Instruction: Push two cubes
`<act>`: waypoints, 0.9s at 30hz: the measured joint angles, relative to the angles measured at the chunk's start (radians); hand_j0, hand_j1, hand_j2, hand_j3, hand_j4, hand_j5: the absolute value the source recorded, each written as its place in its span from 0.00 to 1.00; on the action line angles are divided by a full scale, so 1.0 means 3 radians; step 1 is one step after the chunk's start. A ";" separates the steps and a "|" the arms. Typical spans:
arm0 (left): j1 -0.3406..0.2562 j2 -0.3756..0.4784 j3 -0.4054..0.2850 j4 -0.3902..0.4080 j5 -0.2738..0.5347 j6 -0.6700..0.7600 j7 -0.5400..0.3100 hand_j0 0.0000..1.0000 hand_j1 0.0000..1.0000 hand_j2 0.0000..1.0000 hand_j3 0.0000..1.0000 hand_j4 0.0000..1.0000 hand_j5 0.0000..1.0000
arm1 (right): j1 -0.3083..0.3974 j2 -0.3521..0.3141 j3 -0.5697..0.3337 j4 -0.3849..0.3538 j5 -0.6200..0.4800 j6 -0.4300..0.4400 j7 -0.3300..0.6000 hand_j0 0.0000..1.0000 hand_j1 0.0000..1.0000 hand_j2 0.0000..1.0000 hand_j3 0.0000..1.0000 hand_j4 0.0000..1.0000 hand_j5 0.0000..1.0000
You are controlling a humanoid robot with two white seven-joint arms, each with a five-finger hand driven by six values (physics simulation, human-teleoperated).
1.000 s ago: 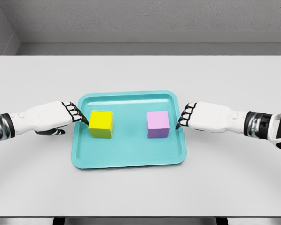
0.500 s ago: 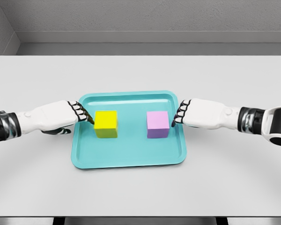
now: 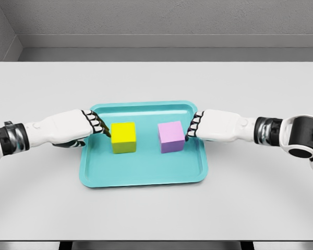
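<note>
Two cubes sit inside the teal tray (image 3: 143, 177) on the white counter (image 3: 156, 78): the yellow cube (image 3: 123, 137) left of the middle and the pink cube (image 3: 171, 137) right of it, apart from each other with bare tray floor between them. We see both resting flat on the tray, the pink one turned slightly so its faces are not square to the tray's rim. Our left hand (image 3: 75, 127) comes in from the left and crosses the tray's left rim; its fingers (image 3: 99, 125) are curled close together, holding nothing, and their dark tips meet the upper left edge of the yellow cube. Our right hand (image 3: 214, 125) comes in from the right over the tray's right rim, its fingers (image 3: 193, 127) likewise curled narrow and holding nothing, the knuckles and tips pressed against the pink cube's right side. Both forearms lie low across the counter, roughly level with each other, the dark wrist joints showing near the picture's edges. A grey wall (image 3: 156, 21) runs behind the far edge of the counter.
</note>
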 measured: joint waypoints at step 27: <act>0.0010 -0.0042 0.0004 -0.0005 0.0002 0.0000 -0.0032 0.80 0.80 0.80 0.80 0.80 0.80 | -0.0205 0.0209 0.0179 0.0122 0.0019 -0.0001 0.0066 0.71 0.71 0.71 0.71 0.71 0.71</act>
